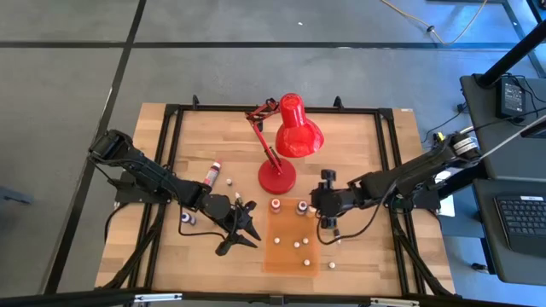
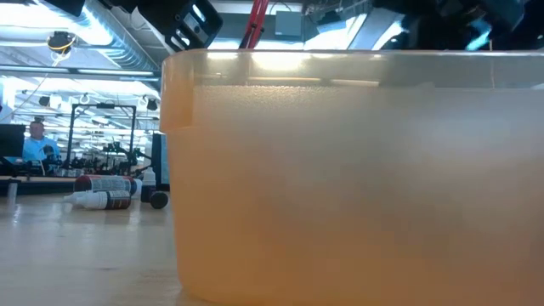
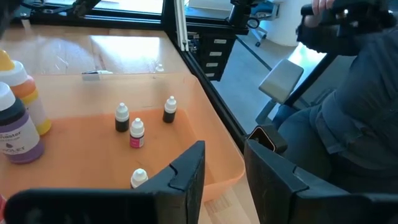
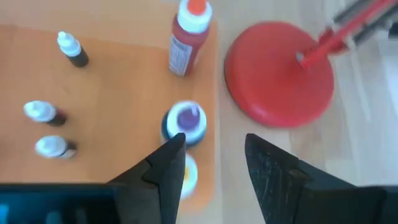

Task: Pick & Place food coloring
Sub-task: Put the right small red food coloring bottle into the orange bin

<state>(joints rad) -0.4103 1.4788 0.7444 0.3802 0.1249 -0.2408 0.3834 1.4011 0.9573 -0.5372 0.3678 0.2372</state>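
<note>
Food coloring bottles stand upright in the translucent orange tray (image 1: 290,254): small white-capped droppers (image 3: 122,117) (image 3: 137,132) (image 3: 170,109) and taller bottles with a purple cap (image 4: 185,121) and an orange cap (image 4: 186,37). A yellow bottle (image 4: 188,175) is half hidden behind one right finger. My right gripper (image 4: 214,168) hovers open above the tray's far right corner, over the purple-capped bottle, with nothing between its fingers. My left gripper (image 3: 224,180) stays open at the tray's left rim (image 1: 241,237), also with nothing in it.
The red desk lamp (image 1: 294,128) stands with its round base (image 4: 278,71) just beyond the tray. Loose bottles lie on the wood left of the tray (image 1: 213,175) (image 1: 188,219), and small ones to its right (image 1: 333,266). The tray wall (image 2: 340,170) fills the low view.
</note>
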